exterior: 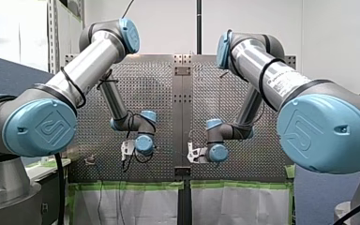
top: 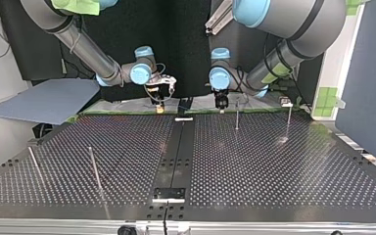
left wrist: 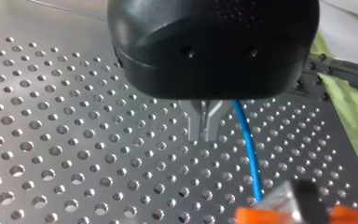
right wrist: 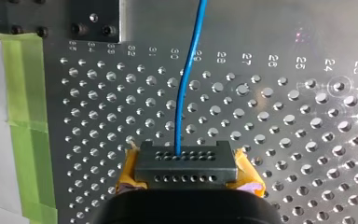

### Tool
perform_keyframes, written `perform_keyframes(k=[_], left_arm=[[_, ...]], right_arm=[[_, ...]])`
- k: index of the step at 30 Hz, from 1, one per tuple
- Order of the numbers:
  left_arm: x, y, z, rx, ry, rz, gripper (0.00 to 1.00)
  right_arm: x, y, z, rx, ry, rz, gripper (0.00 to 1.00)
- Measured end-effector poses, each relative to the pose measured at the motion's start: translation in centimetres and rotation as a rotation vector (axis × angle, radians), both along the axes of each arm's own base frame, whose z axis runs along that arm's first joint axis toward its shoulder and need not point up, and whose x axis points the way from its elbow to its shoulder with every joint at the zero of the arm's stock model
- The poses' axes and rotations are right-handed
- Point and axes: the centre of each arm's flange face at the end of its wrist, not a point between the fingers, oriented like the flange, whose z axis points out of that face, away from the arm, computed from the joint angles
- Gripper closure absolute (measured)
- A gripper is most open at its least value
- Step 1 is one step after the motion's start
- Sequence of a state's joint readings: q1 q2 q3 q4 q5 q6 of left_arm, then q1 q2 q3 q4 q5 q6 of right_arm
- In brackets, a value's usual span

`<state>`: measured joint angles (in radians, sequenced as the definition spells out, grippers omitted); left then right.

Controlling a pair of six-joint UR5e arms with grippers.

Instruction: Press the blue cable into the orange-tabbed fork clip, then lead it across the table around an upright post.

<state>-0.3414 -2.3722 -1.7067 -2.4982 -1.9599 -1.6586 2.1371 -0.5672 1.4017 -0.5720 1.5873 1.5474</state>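
In the left wrist view my left gripper hangs low over the perforated table, its metal fingers pressed together with nothing visible between them. The blue cable runs close beside them, apart from the tips, down to the orange-tabbed fork clip ahead. My right gripper is shut on a black connector block between yellow pads. The blue cable leaves that block and runs away across the table. In the top view both grippers sit at the far edge, left gripper and right gripper.
Thin upright posts stand on the table: two near my left gripper and two at the top view's near left. Green tape lines the table edge. A grey-blue board lies beyond the top view's far left.
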Motion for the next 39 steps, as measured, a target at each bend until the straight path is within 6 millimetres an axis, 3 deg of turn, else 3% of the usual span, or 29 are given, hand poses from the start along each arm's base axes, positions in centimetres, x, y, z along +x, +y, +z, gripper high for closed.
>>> perform_keyframes(k=[10, 16, 39], left_arm=[[-0.1, -1.4, 4.5, -0.008, -0.045, -0.024, 1.00], [-0.4, -2.4, 7.5, -0.021, -0.086, -0.041, 1.00], [-2.2, -4.6, 17.8, -0.075, -0.193, -0.082, 1.00]], right_arm=[[0.4, -0.9, 2.0, 0.004, 0.057, 0.009, 1.00], [0.4, -1.0, 4.3, 0.014, 0.062, 0.009, 1.00], [1.3, -1.1, 16.7, -0.076, -0.025, 0.003, 1.00]])
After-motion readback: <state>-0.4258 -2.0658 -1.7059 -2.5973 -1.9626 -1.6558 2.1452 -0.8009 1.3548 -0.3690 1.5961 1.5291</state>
